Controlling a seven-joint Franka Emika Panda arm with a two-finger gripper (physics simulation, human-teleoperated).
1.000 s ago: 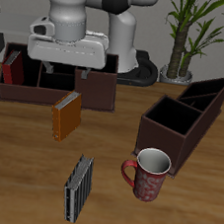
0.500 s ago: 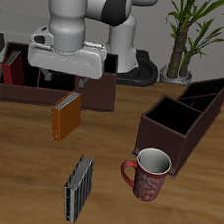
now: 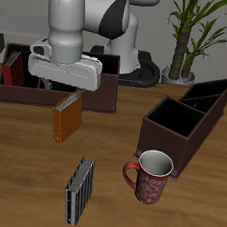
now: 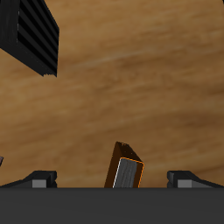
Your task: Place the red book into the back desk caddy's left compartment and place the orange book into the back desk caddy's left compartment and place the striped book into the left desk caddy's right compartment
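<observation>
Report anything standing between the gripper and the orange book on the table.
Nothing visible does. The two-finger gripper hangs directly above the orange hardcover book, which stands upright on the bare wooden table. The wrist view shows the book between the fingers with only open air in between.

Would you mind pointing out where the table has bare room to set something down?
Bare wood shows between the orange book and the angled caddy, and along the front edge beside the striped book. It is crowded around the mug, which sits close to that caddy, and under the gripper by the back caddy.
</observation>
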